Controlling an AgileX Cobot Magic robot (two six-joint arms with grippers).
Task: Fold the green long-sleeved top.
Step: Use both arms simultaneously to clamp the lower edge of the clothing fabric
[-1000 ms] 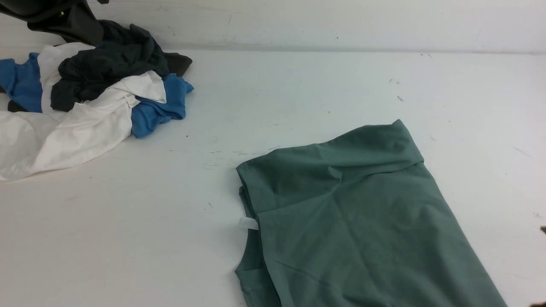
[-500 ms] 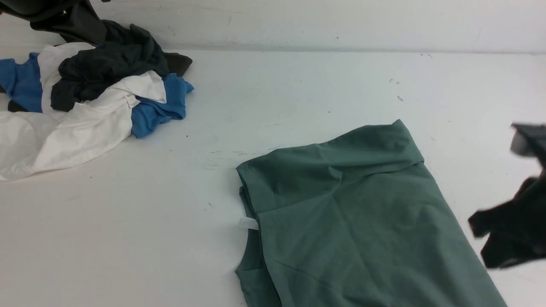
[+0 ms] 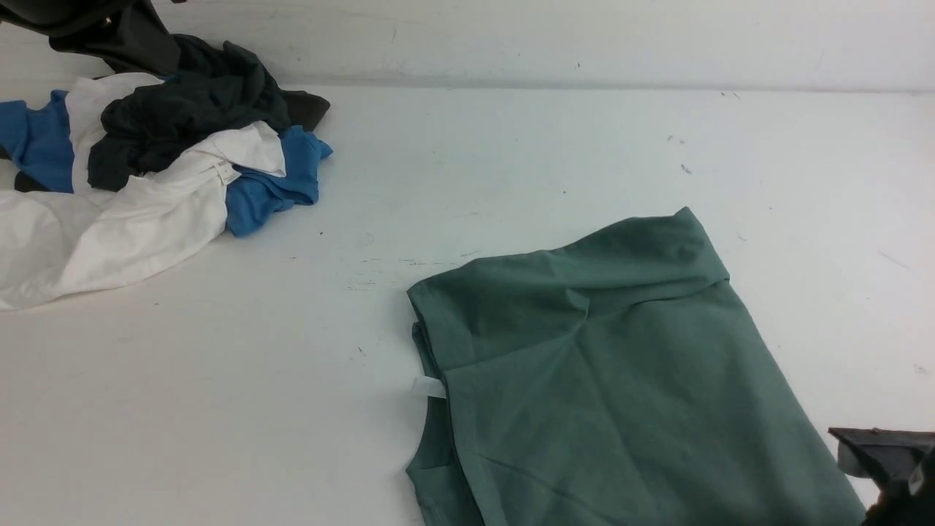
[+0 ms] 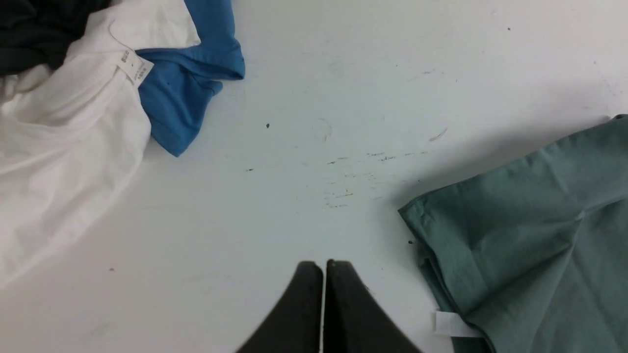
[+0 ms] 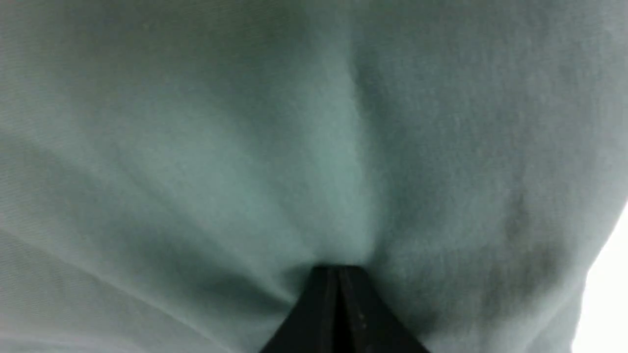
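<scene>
The green long-sleeved top (image 3: 621, 380) lies partly folded on the white table, right of centre, its white neck tag (image 3: 427, 386) at the left edge. My right arm (image 3: 887, 456) sits low at the top's near right edge. In the right wrist view the right gripper (image 5: 338, 268) is shut, and the green fabric (image 5: 245, 147) puckers toward its tips. My left gripper (image 4: 324, 264) is shut with nothing in it. It hangs high at the far left, by the heap of clothes, well away from the top.
A heap of other clothes lies at the far left: a white garment (image 3: 109, 226), a blue one (image 3: 270, 190) and a dark grey-black one (image 3: 182, 117). The wall runs along the table's far edge (image 3: 584, 86).
My right arm swung in from the right and dropped to the top's near right edge, where its jaws closed on the fabric. The top shifted very slightly. The left gripper stayed shut.
</scene>
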